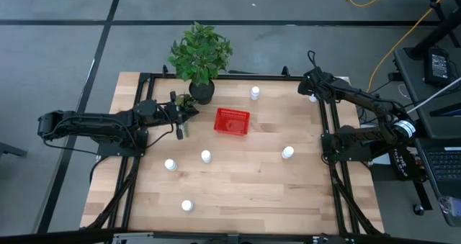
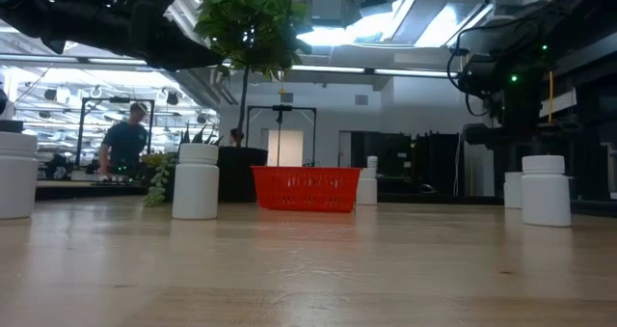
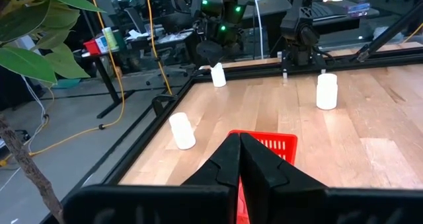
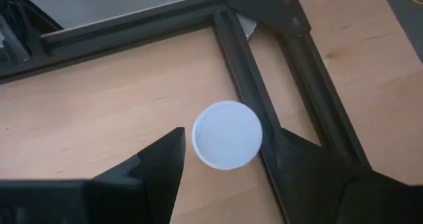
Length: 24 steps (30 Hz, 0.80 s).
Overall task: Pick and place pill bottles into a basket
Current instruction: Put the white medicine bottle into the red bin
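Upright pill bottle (image 4: 227, 134) between the right hand's (image 4: 228, 159) parted fingers, left hand (image 3: 240, 159) pressed together, empty, pointing at the red basket (image 3: 274, 142).

**Six bottles, one basket, one large plant, two arms**

Six white pill bottles on the tabletop (image 1: 245, 193): one at the back (image 1: 255, 93), one mid-right (image 1: 288, 152), two mid-left (image 1: 207, 156) (image 1: 171, 165), one near the front (image 1: 187, 206), and what looks like a sixth by the right corner frame (image 1: 313, 97), half hidden there. One red basket (image 1: 232, 121). One large potted plant (image 1: 201, 57), with smaller greenery beside it. Two arms.
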Motion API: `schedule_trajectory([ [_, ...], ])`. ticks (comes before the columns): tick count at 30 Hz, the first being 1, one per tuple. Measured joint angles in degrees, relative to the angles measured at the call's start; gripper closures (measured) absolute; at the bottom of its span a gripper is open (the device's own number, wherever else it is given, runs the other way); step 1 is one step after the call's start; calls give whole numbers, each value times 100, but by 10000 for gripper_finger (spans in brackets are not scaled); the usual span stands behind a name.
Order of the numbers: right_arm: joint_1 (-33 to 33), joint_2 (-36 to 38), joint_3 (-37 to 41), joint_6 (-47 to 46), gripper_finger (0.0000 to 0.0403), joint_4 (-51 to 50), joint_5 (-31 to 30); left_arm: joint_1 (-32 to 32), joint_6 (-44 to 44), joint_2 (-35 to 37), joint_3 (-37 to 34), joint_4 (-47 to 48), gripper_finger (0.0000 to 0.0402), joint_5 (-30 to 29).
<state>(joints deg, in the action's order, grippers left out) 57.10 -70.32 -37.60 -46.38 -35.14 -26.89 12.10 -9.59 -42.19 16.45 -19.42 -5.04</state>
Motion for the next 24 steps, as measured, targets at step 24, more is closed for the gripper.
schedule_trajectory([
  [24,4,-11,238,-104,169,415,-9,1,92,-2,0,0,396,13],
])
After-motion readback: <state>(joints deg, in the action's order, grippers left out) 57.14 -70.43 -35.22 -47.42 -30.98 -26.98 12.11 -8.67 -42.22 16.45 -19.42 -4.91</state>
